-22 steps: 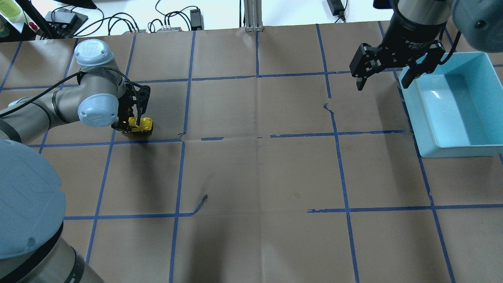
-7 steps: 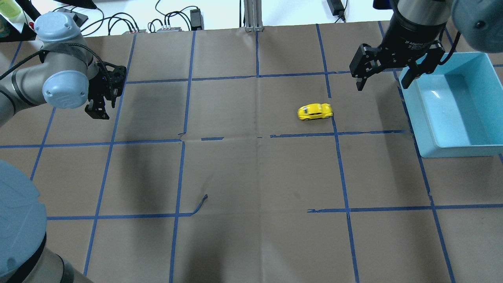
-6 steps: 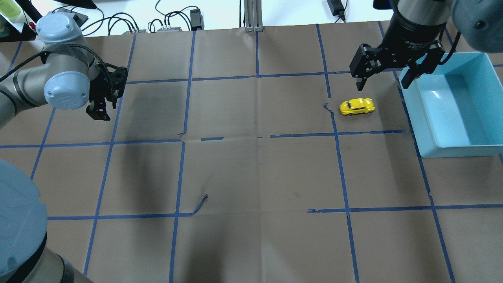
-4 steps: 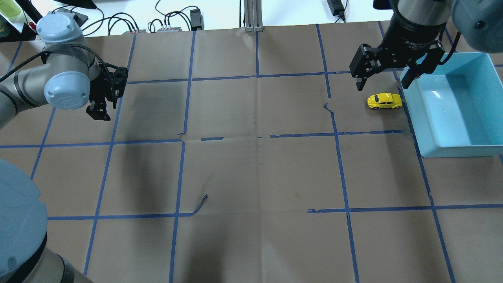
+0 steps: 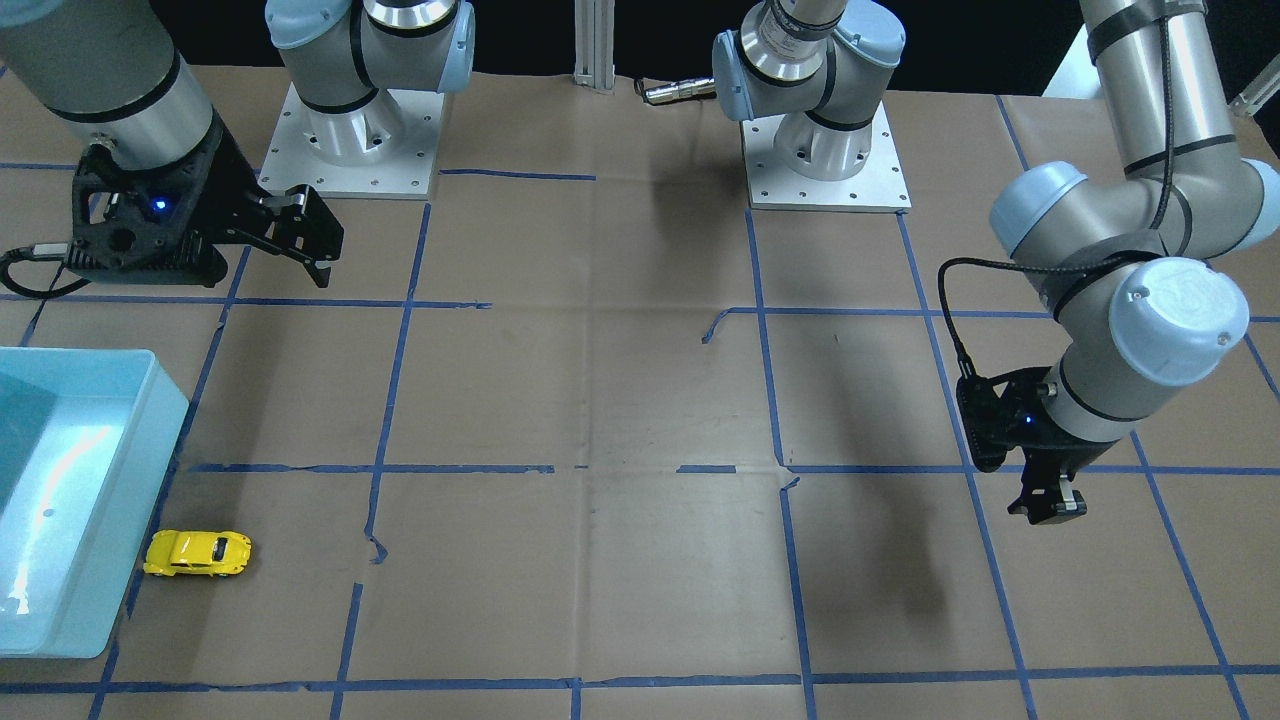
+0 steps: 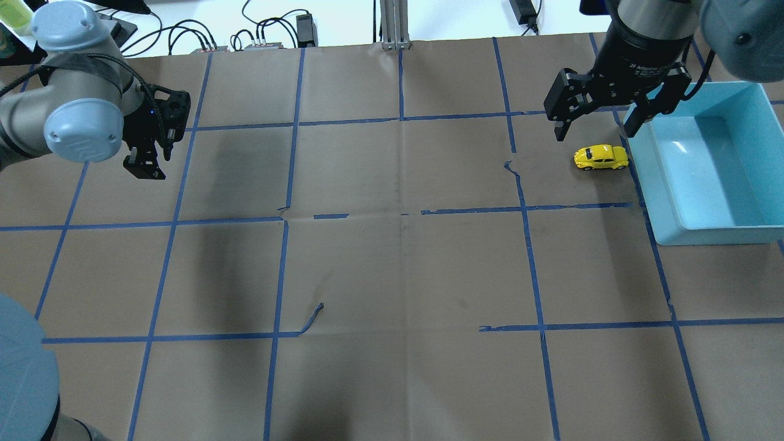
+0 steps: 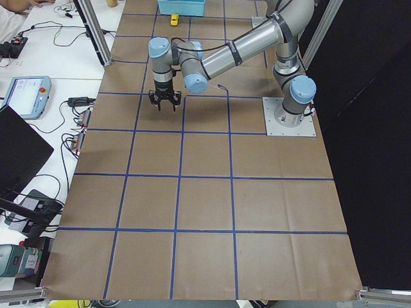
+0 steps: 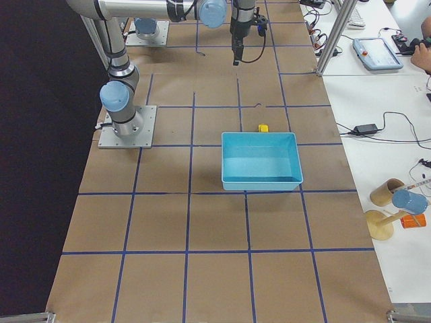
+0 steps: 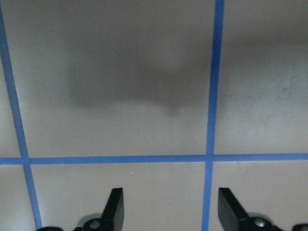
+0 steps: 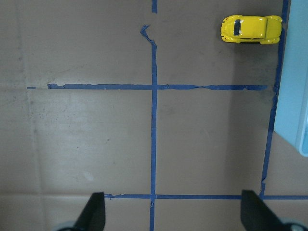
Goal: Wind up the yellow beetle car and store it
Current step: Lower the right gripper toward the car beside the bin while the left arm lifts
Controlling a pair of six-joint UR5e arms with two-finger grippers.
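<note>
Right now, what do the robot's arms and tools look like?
The left arm and right arm are shiny silver-grey tubes with round pale-blue caps at the joints. A thin black cable runs along the left arm's wrist. The left tool and right tool are black, each with two blocky fingers and a tiny blue light. Small white lettering marks the right wrist's black collar.

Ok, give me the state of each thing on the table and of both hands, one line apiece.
yellow beetle car, upright on its wheels on the table, held by neither hand, outside the bin and close by its wall; contact unclear.
blue bin, upright, empty.
left hand, open, empty, above bare table far from the car.
right hand, open, empty, raised above the table near the car.
</note>
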